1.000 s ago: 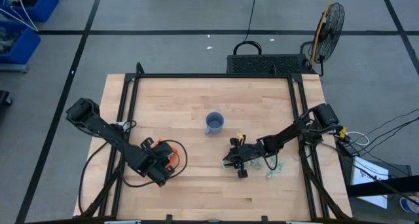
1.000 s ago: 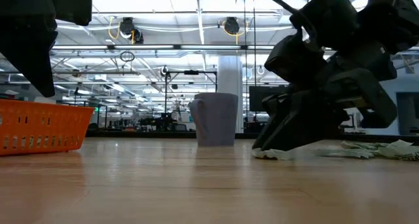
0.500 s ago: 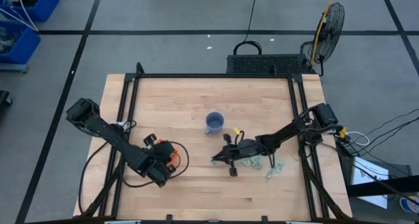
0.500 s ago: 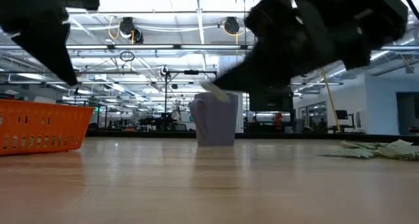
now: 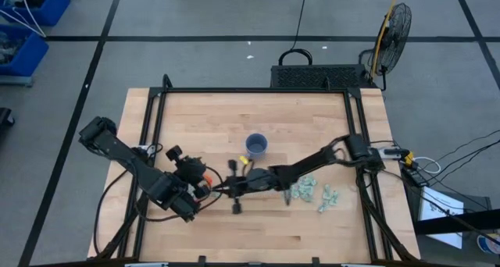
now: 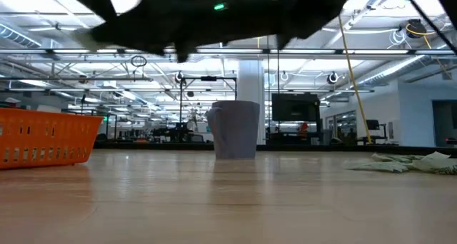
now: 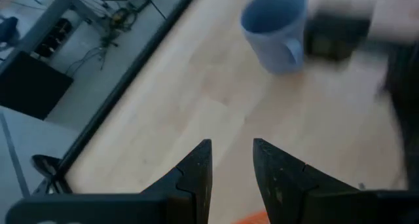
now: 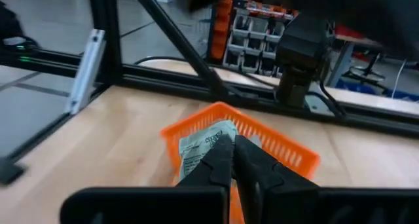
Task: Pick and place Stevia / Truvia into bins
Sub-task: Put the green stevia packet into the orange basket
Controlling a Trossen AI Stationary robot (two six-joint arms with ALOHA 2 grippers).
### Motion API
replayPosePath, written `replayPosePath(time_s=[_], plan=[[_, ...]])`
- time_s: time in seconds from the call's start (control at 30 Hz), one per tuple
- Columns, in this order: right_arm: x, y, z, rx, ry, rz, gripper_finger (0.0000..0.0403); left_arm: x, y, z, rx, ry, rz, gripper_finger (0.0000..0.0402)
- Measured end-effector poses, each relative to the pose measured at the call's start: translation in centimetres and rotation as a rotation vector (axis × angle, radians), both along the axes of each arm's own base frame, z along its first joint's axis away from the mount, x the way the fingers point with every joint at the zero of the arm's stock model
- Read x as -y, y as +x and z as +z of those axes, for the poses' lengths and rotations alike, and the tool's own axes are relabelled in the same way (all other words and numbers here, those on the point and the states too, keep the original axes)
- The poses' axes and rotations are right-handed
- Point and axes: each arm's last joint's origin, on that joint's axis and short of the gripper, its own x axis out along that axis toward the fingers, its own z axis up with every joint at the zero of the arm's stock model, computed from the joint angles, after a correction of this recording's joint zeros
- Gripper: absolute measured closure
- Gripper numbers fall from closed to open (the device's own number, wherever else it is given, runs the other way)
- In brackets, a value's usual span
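Observation:
The orange bin point(image 5: 205, 183) stands near the table's left front; it also shows in the low view point(image 6: 43, 137) and the right wrist view point(image 8: 275, 145). A pile of pale green and white Stevia packets point(image 5: 312, 192) lies flat on the table at the right, also seen in the low view point(image 6: 410, 162). My right gripper point(image 5: 223, 187) reaches across to the bin's right side, shut on one packet point(image 8: 200, 149). My left gripper point(image 7: 230, 160) is open and empty, raised by the bin and pointing toward the mug. My right gripper pinches one Stevia packet between its two fingertips point(image 8: 219, 152), at the packet's edge point(image 8: 213, 140). The fingers come slanting from the table's right. The packet is lifted clear of the table, just before the orange bin.
A blue-grey mug point(image 5: 256, 146) stands upright at the table's middle, also in the low view point(image 6: 235, 130) and the left wrist view point(image 7: 275, 27). A dark frame runs along the table's edges point(image 5: 156, 111). Bare wood lies at the far half and the front.
My right gripper has risen from the packet pile with one packet and swept toward the table's left edge, up to the orange bin. My left gripper has drawn back from over the bin, toward the far edge, and tipped up toward the mug.

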Motion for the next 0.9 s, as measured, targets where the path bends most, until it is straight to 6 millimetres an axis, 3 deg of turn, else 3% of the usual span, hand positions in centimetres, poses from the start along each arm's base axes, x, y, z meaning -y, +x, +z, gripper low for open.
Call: replayPosePath(time_s=[0.17, 0.33, 0.6, 0.9], plan=[[0.5, 4.0, -1.2, 0.043, -0.020, -0.024, 0.0399, -0.1, -0.1, 1.0, 0.057, -0.007, 0.050, 0.0284], [1.5, 6.2, -2.6, 0.053, -0.062, -0.045, 0.0393, -0.1, -0.1, 1.0, 0.057, -0.032, 0.065, 0.0284], [2.8, 6.4, -4.3, -0.026, -0.117, -0.059, 0.0339, 0.1, -0.2, 1.0, 0.053, -0.048, 0.062, 0.0284], [2.1, 6.1, -2.4, -0.034, -0.116, -0.044, 0.0302, 0.1, -0.2, 0.9, 0.048, -0.077, 0.079, 0.0284]])
